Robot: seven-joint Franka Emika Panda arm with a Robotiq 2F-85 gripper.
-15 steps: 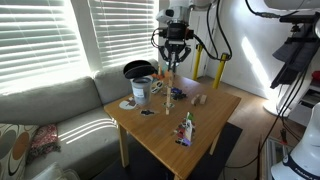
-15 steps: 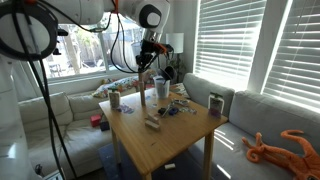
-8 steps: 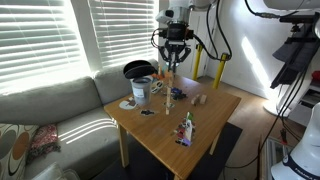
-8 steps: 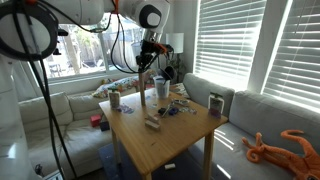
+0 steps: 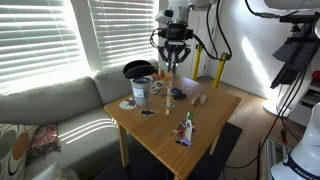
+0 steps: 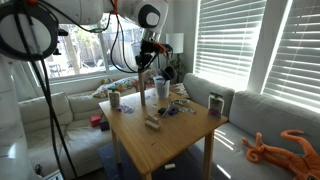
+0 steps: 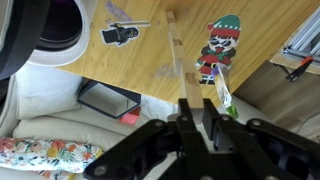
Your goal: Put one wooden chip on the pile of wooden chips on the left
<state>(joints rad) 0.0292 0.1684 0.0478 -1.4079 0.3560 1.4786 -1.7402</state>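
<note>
Light-tan wooden chips (image 5: 199,99) lie on the wooden table (image 5: 212,120). The black gripper (image 5: 173,66) hangs above them, fingers nearly together; they hold a light wooden stick. Descend straight and slowly.

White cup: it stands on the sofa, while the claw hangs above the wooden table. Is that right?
No. An exterior view shows the white cup standing on the wooden table, not on the sofa. The claw does hang above that table.
</note>
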